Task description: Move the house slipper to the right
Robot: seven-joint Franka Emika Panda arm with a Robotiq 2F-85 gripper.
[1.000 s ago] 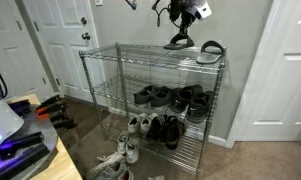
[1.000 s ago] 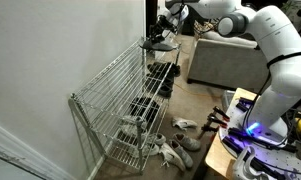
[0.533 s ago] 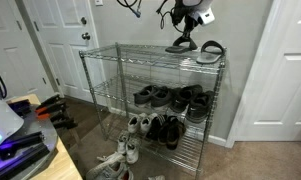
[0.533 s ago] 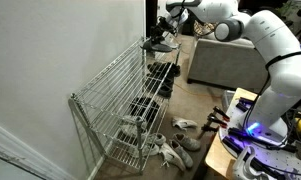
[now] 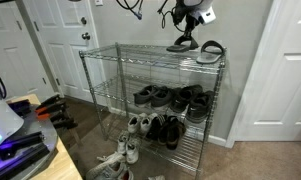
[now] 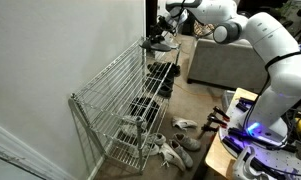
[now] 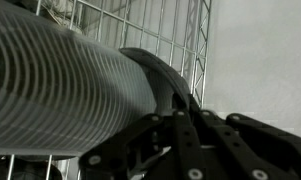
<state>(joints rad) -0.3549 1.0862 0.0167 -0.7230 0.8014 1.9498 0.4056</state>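
The gripper [image 5: 186,30] is reaching down at the upper middle of the frame in an exterior view, and its fingers [image 7: 190,140] are looking clamped on the house slipper [image 5: 181,44]. In the wrist view the slipper's ribbed grey sole is filling the upper left of the frame, pressed right against the dark fingers along the bottom. The slipper is sitting tilted over the top of the wire table [image 5: 140,60], one end raised toward the gripper and the other low at the wire; whether that end is touching the wire is too small to tell. So the grasp is looking made and the lift is under way, while the carry toward the right and the set-down are not yet done. Open room there is tight. A second dark slipper with a paler rim [image 5: 211,50] is lying just beside the held one, toward the right of the frame, near the table's right-hand edge and corner post, so little bare wire is showing between it and the drop-off. The left half of the top is lying bare. Below, more shoes [image 5: 170,97] are crowding the lower shelves, where a slipper slipping off the edge would likely be falling.
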